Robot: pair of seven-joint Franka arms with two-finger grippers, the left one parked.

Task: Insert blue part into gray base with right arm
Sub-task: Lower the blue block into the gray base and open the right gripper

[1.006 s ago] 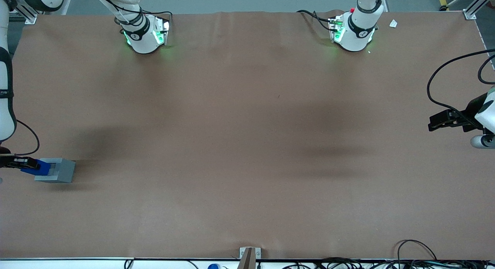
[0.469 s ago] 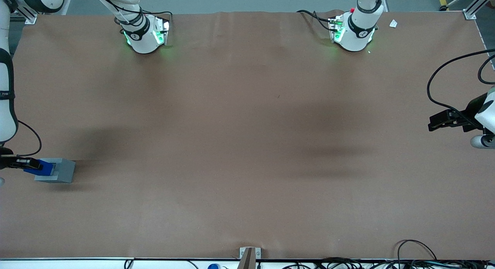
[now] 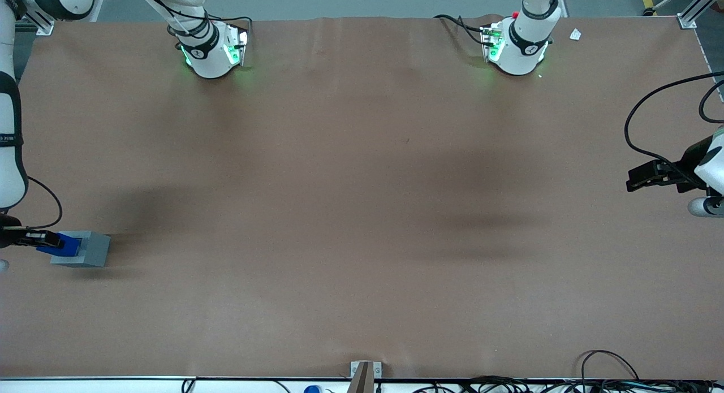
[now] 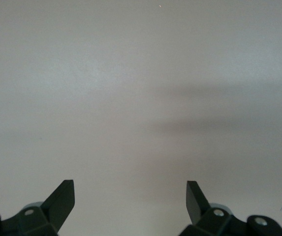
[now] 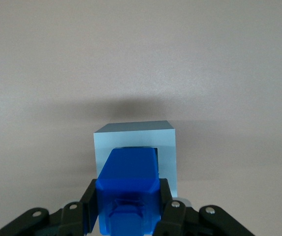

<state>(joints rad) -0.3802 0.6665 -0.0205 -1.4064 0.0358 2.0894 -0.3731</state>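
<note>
The gray base [image 3: 89,250] sits on the brown table at the working arm's end, fairly near the front camera. The blue part [image 3: 59,245] is held by my right gripper [image 3: 42,239], tilted, with its leading end low in the base's top recess. In the right wrist view the blue part [image 5: 128,183] sits clamped between the black fingers [image 5: 90,201], its end entering the square opening of the gray base [image 5: 135,136]. The gripper [image 5: 128,209] is shut on the blue part.
The brown table [image 3: 362,212] spreads wide toward the parked arm's end. Two white arm pedestals [image 3: 212,51] stand at the edge farthest from the front camera. Cables [image 3: 599,376] lie along the near edge.
The gripper with the blue part has sunk slightly, pushing the part a little deeper into the base's recess. The base has not moved.
</note>
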